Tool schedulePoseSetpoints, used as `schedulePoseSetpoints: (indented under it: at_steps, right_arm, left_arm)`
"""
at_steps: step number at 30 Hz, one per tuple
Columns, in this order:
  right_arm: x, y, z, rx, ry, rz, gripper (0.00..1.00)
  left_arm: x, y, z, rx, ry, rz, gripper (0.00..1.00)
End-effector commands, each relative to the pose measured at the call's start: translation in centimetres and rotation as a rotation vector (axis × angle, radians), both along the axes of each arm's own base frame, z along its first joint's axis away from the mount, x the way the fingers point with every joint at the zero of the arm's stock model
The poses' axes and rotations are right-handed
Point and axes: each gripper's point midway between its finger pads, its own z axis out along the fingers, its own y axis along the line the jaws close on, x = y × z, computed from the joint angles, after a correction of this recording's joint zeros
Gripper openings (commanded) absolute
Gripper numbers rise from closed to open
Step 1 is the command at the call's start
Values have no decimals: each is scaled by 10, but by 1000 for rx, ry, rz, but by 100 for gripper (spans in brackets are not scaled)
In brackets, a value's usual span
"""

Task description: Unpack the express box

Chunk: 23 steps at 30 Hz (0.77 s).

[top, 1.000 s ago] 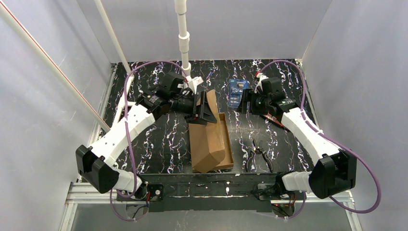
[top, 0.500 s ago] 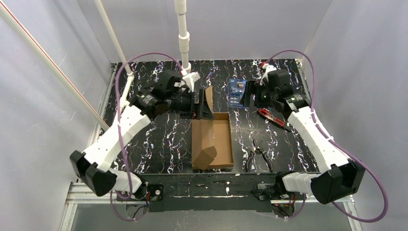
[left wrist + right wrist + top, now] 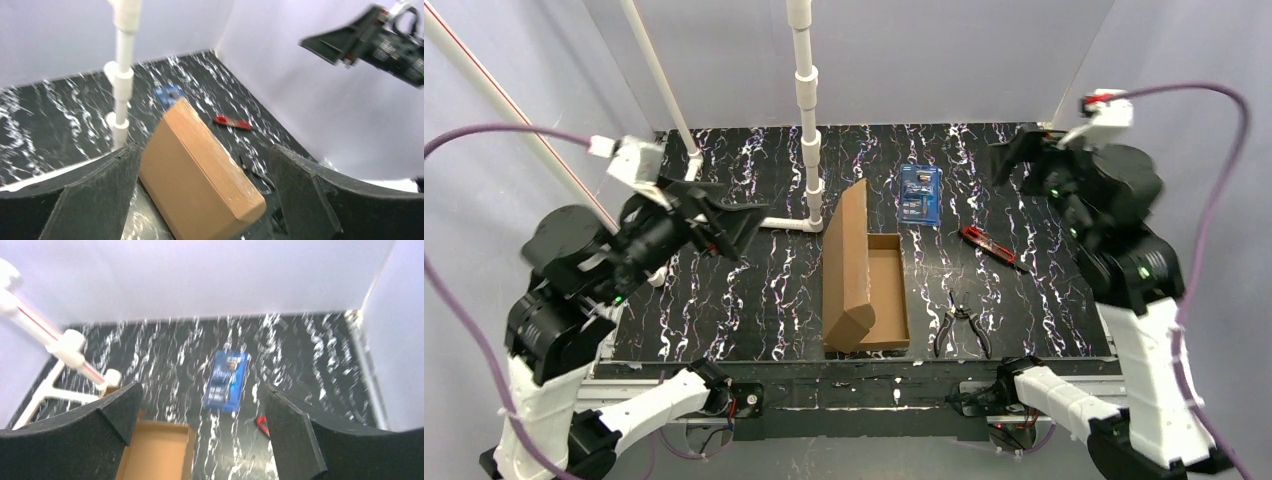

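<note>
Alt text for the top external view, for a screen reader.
Open brown express box sits centre-frame, lid flap standing along its left edge. A blue blister pack, red knife and pliers lie to its right; left gripper and right gripper hang open, holding nothing.

White arms [image 3: 1159,370], purple cables [image 3: 514,128], black left hand [image 3: 204,150] and right hand [image 3: 202,390].

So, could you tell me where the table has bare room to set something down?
The widest bare stretch of table lies left of the box, on the near side of the pipe stand. Right of the box it is crowded: blister pack, knife and pliers.
</note>
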Motion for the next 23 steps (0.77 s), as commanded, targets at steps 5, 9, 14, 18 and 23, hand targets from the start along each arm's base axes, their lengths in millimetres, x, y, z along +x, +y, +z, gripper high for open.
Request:
schedulePoseSetpoints:
  at_steps: [5, 9, 14, 18, 23]
  right_arm:
    - [-66, -78, 116, 54, -403, -277, 98]
    - [-69, -94, 117, 44, -363, -363, 98]
    - [-71, -97, 118, 57, -363, -377, 98]
    - [-68, -97, 118, 62, -351, -386, 98]
    - [-60, -93, 114, 39, -314, -378, 98]
  left_arm:
    - [-5, 52, 47, -50, -238, 201, 98]
    - [-10, 66, 55, -82, -278, 244, 98]
    - [-10, 70, 55, -83, -288, 263, 98]
    - [-6, 67, 49, -78, -263, 264, 98]
    - [-2, 63, 41, -87, -215, 263, 98]
